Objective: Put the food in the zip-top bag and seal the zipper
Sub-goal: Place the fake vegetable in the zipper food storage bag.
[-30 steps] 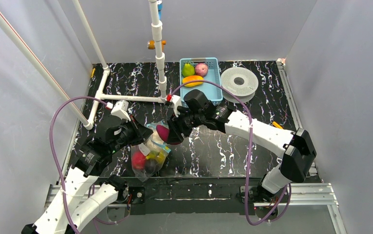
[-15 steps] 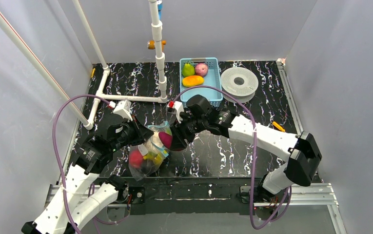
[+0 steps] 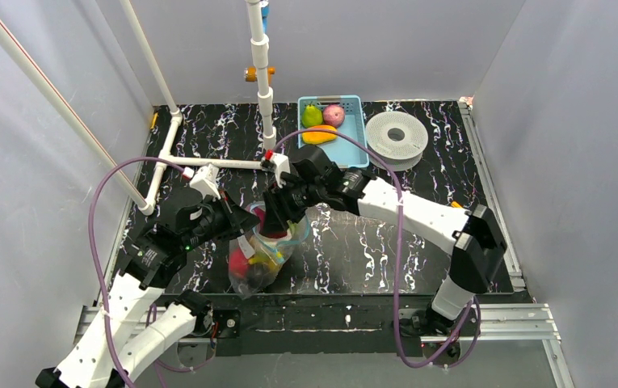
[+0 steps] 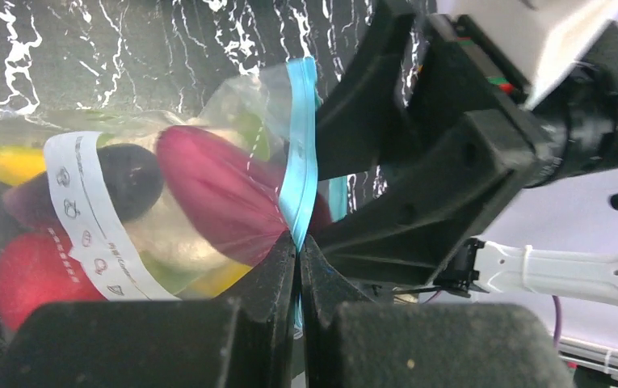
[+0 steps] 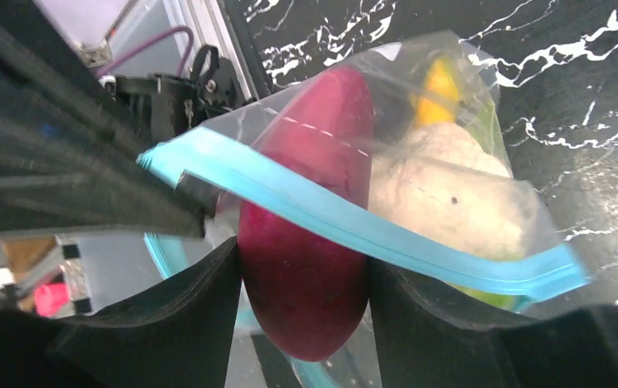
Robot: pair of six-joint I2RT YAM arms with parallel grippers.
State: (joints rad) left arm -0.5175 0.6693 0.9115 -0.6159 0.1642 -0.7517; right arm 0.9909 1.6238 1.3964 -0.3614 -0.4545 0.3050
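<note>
Left gripper (image 4: pixel 298 250) pinches the limp zip-top bag's (image 4: pixel 71 206) stiffer zipper (image 4: pixel 299 162); right gripper (image 5: pixel 301 299), at the bag's 1 o'clock, clasps the likely slippery magenta toy (image 5: pixel 301 250).

No legible text, zip-top bag (image 4: pixel 233 105) — white strip (image 4: pixel 87 218), marks unreadable
</note>
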